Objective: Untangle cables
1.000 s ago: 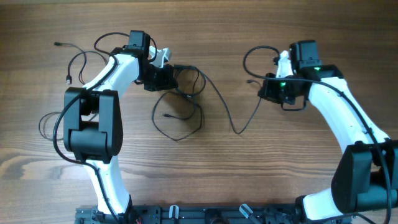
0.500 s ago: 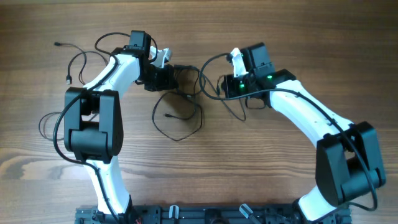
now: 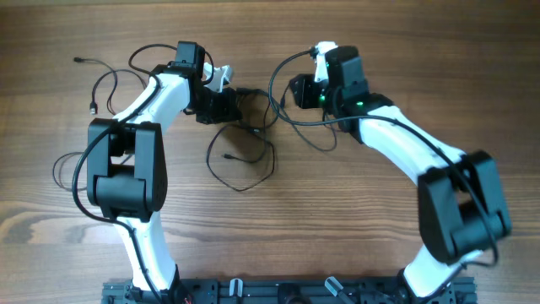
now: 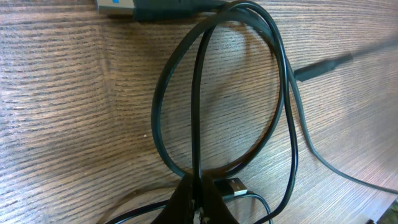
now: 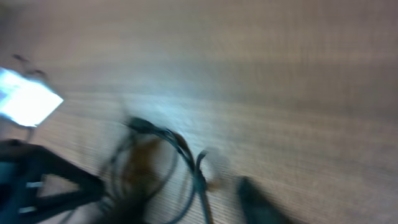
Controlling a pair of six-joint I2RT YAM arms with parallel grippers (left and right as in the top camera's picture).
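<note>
Left jaws clamp a cable [image 4: 197, 112] running straight away from them; right jaws too blurred to tell.

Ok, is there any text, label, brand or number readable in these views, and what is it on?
There is none to read.
USB plug, top of the left wrist view: blue insert, no marking visible.
Cables and wooden table: no print.
Right wrist view: too blurred to tell.
</note>
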